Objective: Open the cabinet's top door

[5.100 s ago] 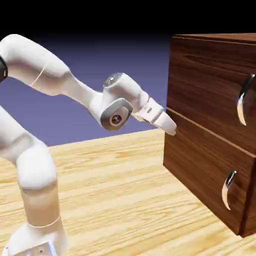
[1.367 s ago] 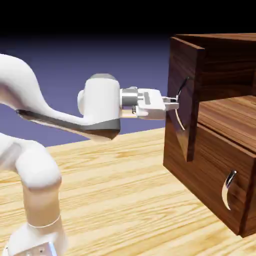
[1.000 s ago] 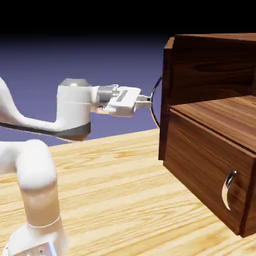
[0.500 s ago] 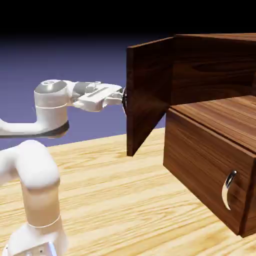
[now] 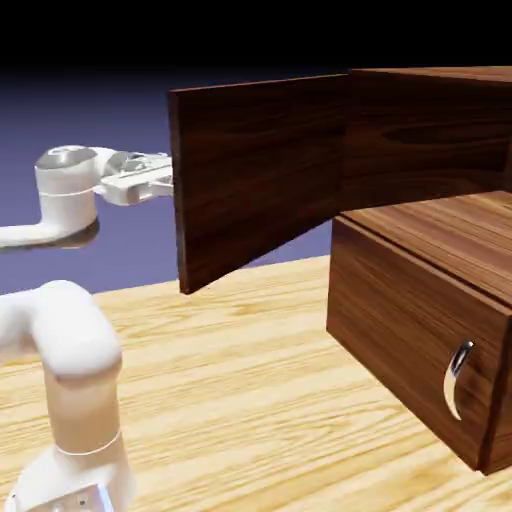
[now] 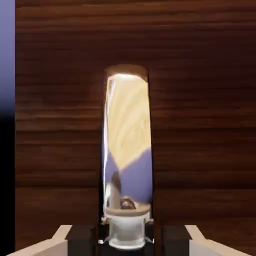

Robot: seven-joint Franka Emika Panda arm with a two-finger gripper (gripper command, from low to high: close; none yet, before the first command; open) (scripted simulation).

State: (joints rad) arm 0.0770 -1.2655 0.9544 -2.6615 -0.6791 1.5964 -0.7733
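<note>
- The top door [image 5: 260,175] is seen swung wide in the exterior view, standing out from the cabinet [image 5: 430,300] toward that view's left, its free edge well clear of the cabinet's front corner.
- In that same view only the door's plain wood-grain back is presented; its handle is hidden on the far side.
- The end effector [image 5: 165,182] is glimpsed at the door's free edge, level with the upper half of the panel, and its fingertips are lost behind the wood.
- What is hidden outside is supplied by the hand view: the long silver handle [image 6: 127,150] is shown upright and large in the middle, mirror-bright, with dark wood-grain filling the picture around it.
- At the bottom of the hand view the end effector [image 6: 127,235] is seen clenched on the handle, the handle's lower end pinched between the two fingers [image 6: 82,240].
- A sliver of blue-violet backdrop [image 6: 7,55] is caught past the door's edge at the hand view's left.
- The lower panel [image 5: 415,350] is shown only by the exterior view, shut, with its short silver handle [image 5: 457,378] untouched.
- The light wooden worktop [image 5: 250,400] is seen beneath the cabinet and arm.
</note>
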